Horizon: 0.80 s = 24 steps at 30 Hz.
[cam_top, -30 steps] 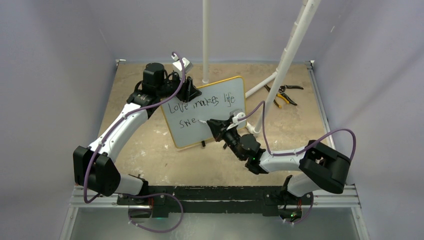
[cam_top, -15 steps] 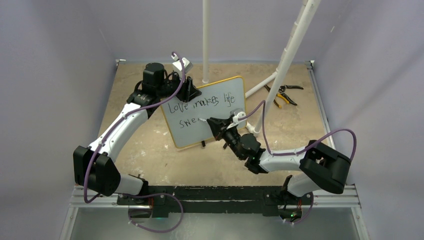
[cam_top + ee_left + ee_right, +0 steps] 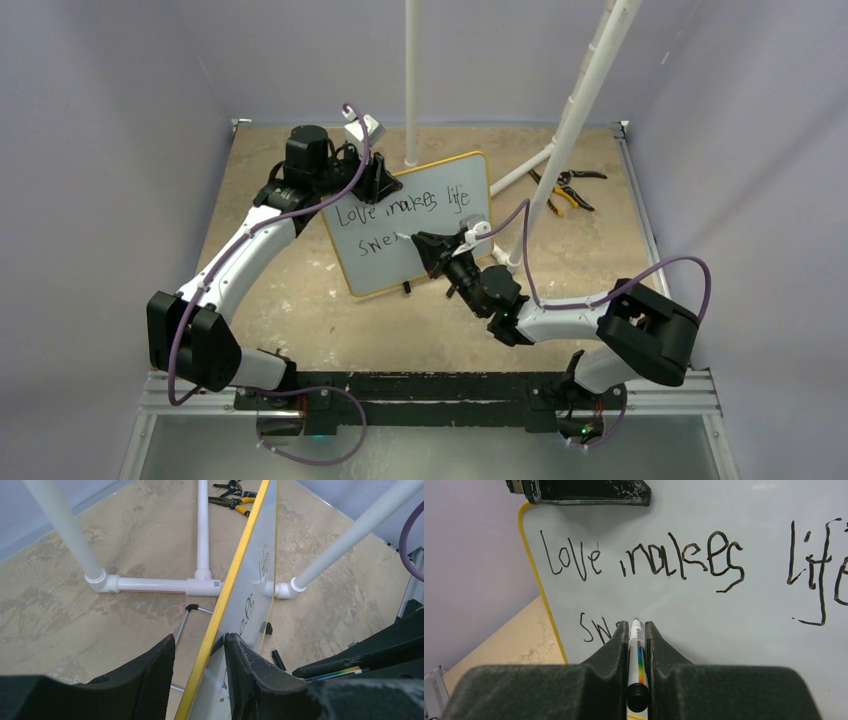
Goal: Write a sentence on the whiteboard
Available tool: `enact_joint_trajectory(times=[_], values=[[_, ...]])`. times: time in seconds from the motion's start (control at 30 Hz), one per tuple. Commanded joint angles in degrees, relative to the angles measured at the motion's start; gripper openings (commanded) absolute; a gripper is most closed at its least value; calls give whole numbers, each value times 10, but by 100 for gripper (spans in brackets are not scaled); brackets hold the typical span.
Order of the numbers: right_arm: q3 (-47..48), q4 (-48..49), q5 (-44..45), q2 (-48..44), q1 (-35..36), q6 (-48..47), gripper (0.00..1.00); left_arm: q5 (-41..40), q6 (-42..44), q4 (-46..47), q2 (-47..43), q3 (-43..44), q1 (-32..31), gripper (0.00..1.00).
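The whiteboard with its yellow frame stands tilted mid-table. It reads "love makes life", with "swe" begun below. My left gripper is shut on its top left corner; in the left wrist view its fingers straddle the yellow edge. My right gripper is shut on a white marker with a rainbow stripe. The marker's tip touches the board just right of "sw"; my fingers hide the later letters.
White PVC pipes rise behind the board and at its right, with a floor tee. Yellow-handled pliers lie back right. A small black cap-like piece lies on the table by the board's foot.
My right gripper has shifted slightly up and left with the marker, and the second line has gained a stroke after "swe". The left arm and board have not moved.
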Motion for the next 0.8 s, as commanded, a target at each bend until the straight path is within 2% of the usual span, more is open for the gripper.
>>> enact_joint_trajectory(times=[0.0, 0.77], values=[[3, 12, -5, 6, -5, 4, 0, 19, -11, -11, 9, -6, -1, 8], [-33, -20, 4, -10, -4, 35, 0, 20, -12, -10, 12, -6, -1, 8]])
